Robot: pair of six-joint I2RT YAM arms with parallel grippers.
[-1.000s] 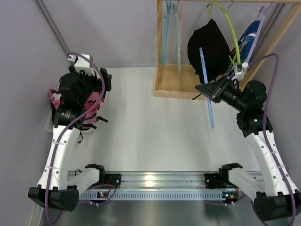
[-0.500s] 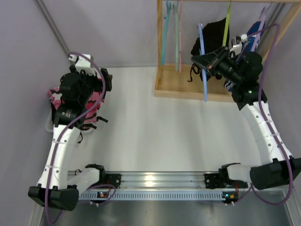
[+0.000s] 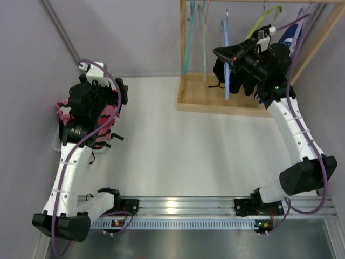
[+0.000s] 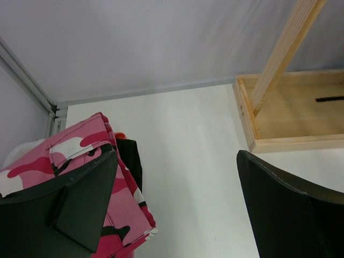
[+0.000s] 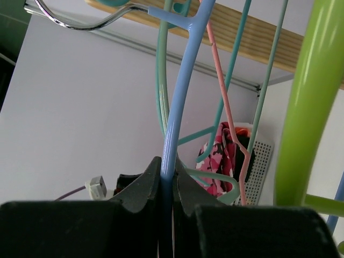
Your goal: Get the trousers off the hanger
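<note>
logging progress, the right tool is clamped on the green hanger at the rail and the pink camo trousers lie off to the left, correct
Not the green hanger: the right wrist view shows the right tool shut on the blue hanger. The pink camo trousers do lie off to the left.

Jaws pinch the blue hanger (image 5: 181, 80); its wire hook (image 5: 86, 27) near the wooden rail (image 5: 258, 40).

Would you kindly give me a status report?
Left end effector open above camo trousers. Right end effector shut on blue hanger at rack. Black trousers hang close behind it.
</note>
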